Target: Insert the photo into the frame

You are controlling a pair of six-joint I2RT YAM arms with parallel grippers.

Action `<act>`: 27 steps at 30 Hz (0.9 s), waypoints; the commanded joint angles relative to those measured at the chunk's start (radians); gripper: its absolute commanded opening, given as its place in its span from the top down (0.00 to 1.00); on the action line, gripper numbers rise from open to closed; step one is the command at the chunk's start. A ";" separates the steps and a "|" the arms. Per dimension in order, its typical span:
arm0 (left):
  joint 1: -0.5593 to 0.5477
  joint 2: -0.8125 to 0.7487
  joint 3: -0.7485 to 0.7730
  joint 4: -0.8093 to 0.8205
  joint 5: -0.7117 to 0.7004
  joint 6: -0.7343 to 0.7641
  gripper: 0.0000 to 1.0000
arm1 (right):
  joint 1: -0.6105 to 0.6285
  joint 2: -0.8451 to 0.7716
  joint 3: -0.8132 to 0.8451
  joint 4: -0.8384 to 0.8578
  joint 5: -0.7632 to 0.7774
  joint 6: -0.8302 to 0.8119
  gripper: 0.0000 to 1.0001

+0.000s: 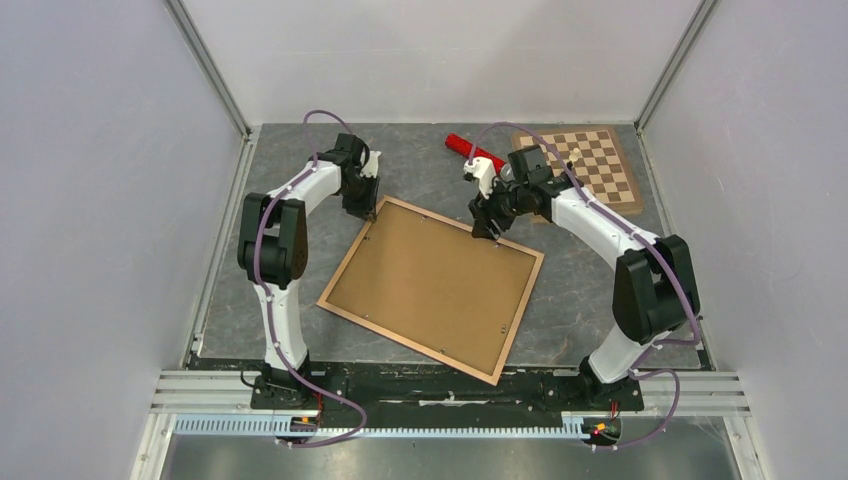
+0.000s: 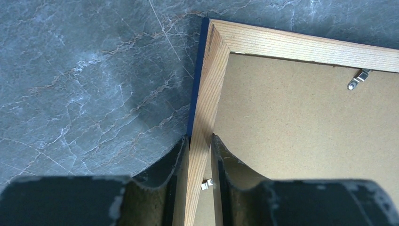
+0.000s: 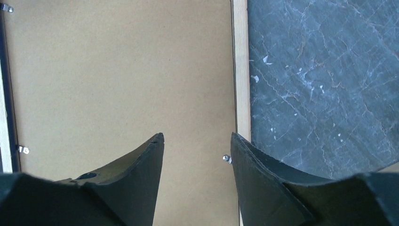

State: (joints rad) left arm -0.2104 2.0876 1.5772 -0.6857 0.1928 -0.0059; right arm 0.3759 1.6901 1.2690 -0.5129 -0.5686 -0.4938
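The frame (image 1: 350, 252) lies wood-face up and skewed on the grey table, with a brown fibreboard panel (image 1: 430, 285) filling it. My left gripper (image 1: 368, 213) is at the frame's far left corner. In the left wrist view it (image 2: 199, 141) is shut on the wooden side rail (image 2: 214, 70), one finger on the blue outer edge, the other inside. My right gripper (image 1: 487, 235) hangs over the far edge. It (image 3: 196, 137) is open above the panel (image 3: 117, 70), beside the rail (image 3: 241, 70), holding nothing. The photo is hidden.
Small metal clips (image 2: 357, 79) (image 3: 227, 159) sit along the inner edge of the frame. A wooden chessboard (image 1: 590, 165) lies at the back right, with a red object (image 1: 472, 151) to its left. White walls close in the table on three sides.
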 commanded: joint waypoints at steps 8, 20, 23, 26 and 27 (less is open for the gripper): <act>0.002 0.023 0.005 0.037 0.008 -0.015 0.72 | -0.025 -0.074 -0.072 0.014 -0.019 -0.006 0.44; 0.002 0.030 -0.020 0.051 0.005 -0.018 0.64 | -0.033 -0.061 -0.084 0.019 -0.039 -0.005 0.44; 0.002 0.027 -0.025 0.052 0.001 -0.021 0.70 | -0.034 -0.062 -0.090 0.022 -0.037 -0.003 0.44; 0.003 0.019 -0.037 0.060 -0.015 -0.025 0.76 | -0.038 -0.070 -0.109 0.030 -0.033 0.005 0.45; 0.005 0.015 -0.040 0.062 -0.022 -0.030 0.79 | -0.041 -0.074 -0.118 0.036 -0.028 0.009 0.45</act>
State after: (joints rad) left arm -0.2108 2.1029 1.5677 -0.6601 0.2104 -0.0059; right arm 0.3466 1.6524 1.1778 -0.5083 -0.5873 -0.4938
